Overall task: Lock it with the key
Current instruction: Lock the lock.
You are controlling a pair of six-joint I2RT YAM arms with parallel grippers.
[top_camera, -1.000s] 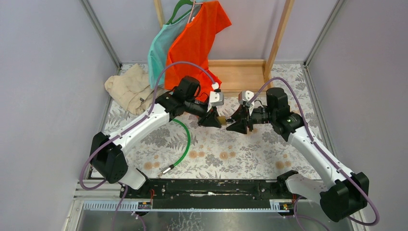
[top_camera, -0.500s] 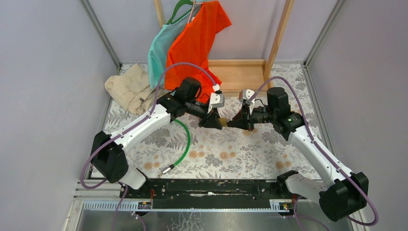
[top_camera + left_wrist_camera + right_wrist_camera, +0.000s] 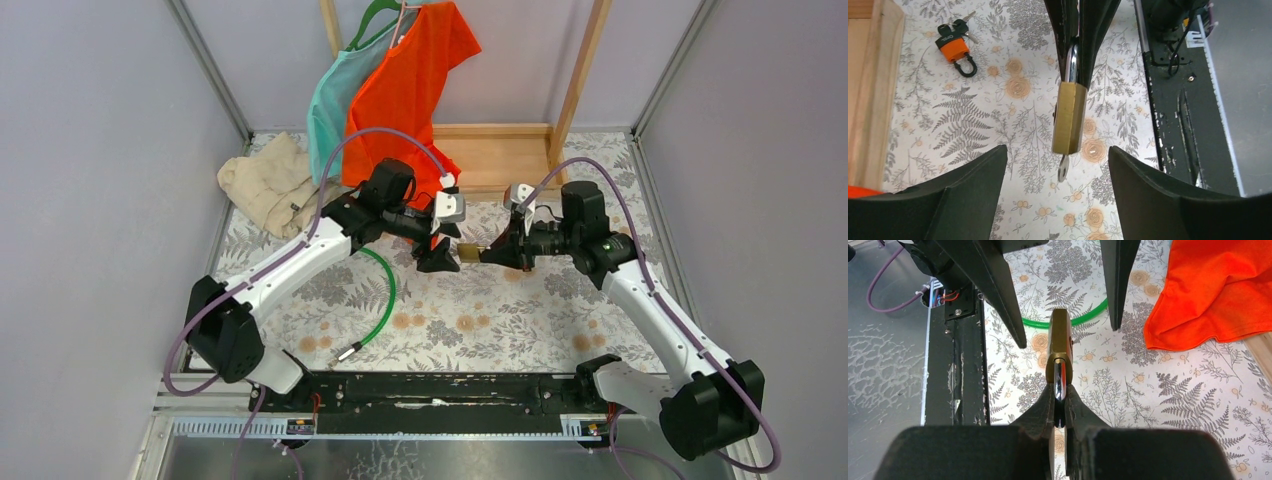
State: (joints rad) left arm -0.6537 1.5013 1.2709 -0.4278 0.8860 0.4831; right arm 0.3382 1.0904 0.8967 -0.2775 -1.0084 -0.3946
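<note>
With the right gripper [image 3: 1060,392] clamped on the padlock [image 3: 1069,117] by its shackle [image 3: 1072,65] and the left gripper [image 3: 1057,152] spread wide either side of the body without touching (a bare key [image 3: 1063,167] hangs beneath), the left should leave alone the orange padlock [image 3: 954,49], which lies on the cloth [image 3: 998,115] well ahead of its jaws.

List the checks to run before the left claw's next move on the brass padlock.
1. Right claw clamped on the shackle: ok.
2. Brass padlock clear of the table: ok.
3. Left claw open, fingers either side of the padlock, not touching: ok.
4. Small metal key sticking out of the padlock's base: ok.
5. Shackle pressed home: cannot tell.
</note>
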